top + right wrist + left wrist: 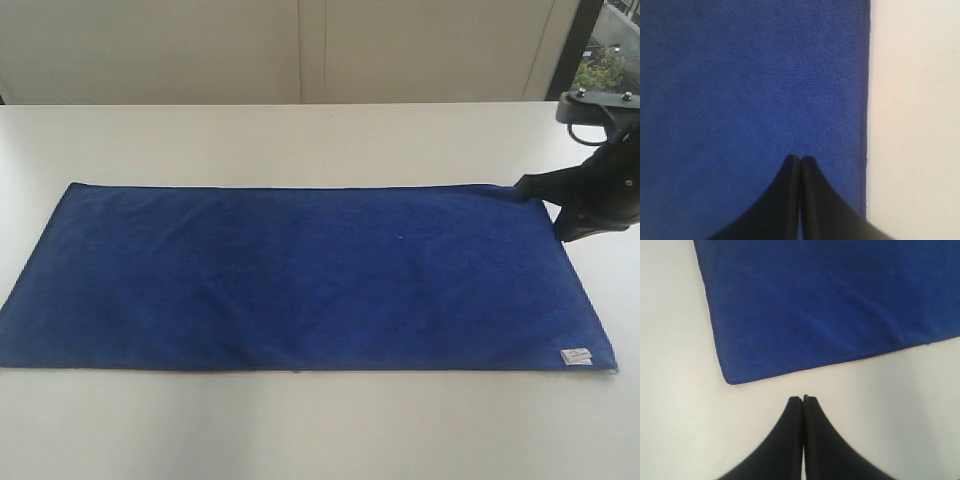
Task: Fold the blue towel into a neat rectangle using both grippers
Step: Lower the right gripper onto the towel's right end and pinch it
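- The blue towel [300, 275] lay flat as a long rectangle across the white table [300, 430], with a small label [575, 355] at its near right corner.
- The right gripper [522, 186] hung at the towel's far right corner, jaws pressed together, with no cloth seen pinched between them.
- The left gripper [803, 399], outside the exterior view, hovered over bare table just beside a towel corner, jaws likewise closed and empty.
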Tool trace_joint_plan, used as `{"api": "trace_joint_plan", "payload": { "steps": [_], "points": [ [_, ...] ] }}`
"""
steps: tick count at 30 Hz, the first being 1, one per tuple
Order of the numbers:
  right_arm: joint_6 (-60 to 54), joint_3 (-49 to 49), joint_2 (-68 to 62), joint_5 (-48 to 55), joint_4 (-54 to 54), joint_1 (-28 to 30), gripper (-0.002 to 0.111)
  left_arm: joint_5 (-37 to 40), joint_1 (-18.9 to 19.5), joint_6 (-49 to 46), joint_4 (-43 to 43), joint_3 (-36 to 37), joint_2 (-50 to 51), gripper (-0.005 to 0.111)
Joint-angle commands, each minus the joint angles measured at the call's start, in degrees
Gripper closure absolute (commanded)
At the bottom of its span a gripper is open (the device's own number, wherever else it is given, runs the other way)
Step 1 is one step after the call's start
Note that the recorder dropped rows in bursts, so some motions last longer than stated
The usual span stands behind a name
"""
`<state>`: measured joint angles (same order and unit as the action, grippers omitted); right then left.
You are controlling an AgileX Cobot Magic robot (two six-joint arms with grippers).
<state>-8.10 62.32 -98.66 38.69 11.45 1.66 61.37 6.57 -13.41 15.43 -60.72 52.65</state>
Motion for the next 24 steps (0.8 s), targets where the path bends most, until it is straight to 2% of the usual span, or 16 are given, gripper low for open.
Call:
{"api": "trace_joint_plan", "payload": {
  "steps": [1,10,24],
  "points": [
    [-0.75,-0.08,-4.11,-5.65,0.12,0.64,0.108,1.09,0.09,0.57,0.27,0.29,-1.71,0.107],
    [-1.13,2.7,-12.12,-9.09,-0.6,0.64,0.108,0.75,0.09,0.57,0.27,0.29,-1.86,0.107],
    [-0.63,2.96,-16.36,-10.18,-6.52,0.84,0.108,0.75,0.09,0.57,0.27,0.29,-1.86,0.107]
  ]
}}
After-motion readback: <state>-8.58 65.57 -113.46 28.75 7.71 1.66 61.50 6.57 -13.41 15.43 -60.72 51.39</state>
